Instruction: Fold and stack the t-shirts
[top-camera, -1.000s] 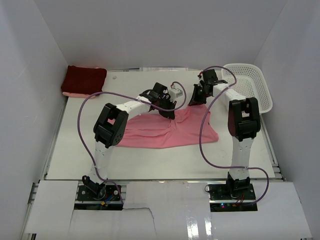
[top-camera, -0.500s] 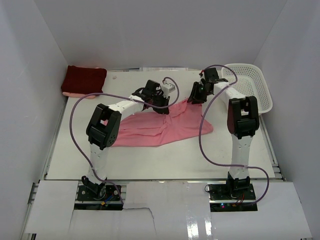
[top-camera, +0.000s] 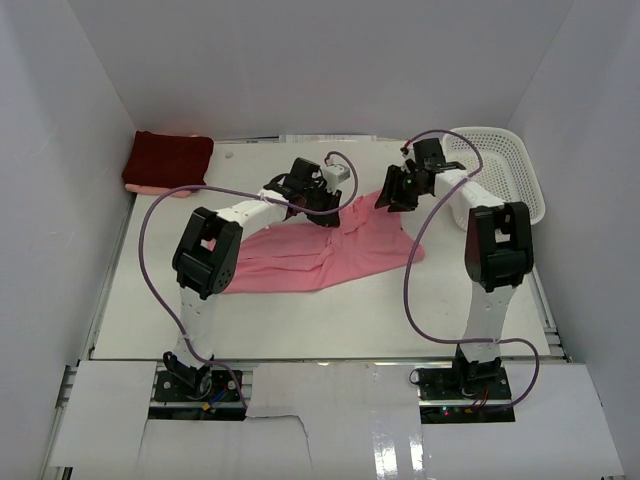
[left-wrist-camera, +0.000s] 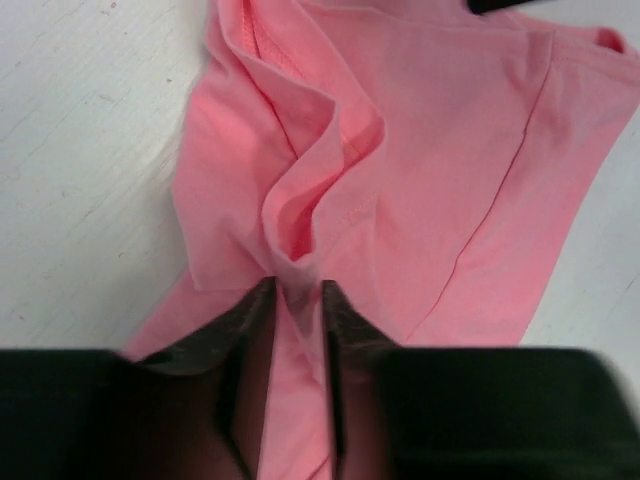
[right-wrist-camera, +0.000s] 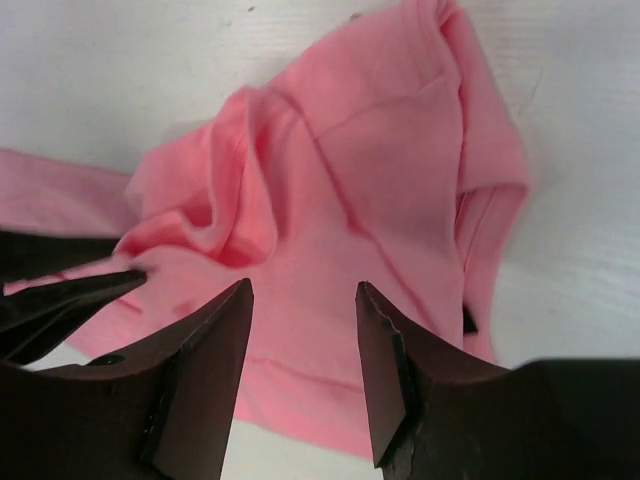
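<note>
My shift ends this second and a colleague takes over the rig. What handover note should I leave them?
Grippers: the left gripper is shut on a bunched fold of the pink t-shirt. The right gripper is open over the same shirt, holding nothing.
Things: the pink t-shirt lies crumpled in the middle of the table. The maroon t-shirt sits folded at the far left corner.
Done: the maroon one is folded.
To do: spread and fold the pink one, then stack it on the maroon.

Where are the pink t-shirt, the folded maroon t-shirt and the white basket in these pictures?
pink t-shirt (top-camera: 320, 262): top view, flat middle of the cloth.
folded maroon t-shirt (top-camera: 168, 160): top view, centre of its top face.
white basket (top-camera: 505, 170): top view, bare mesh floor.
</note>
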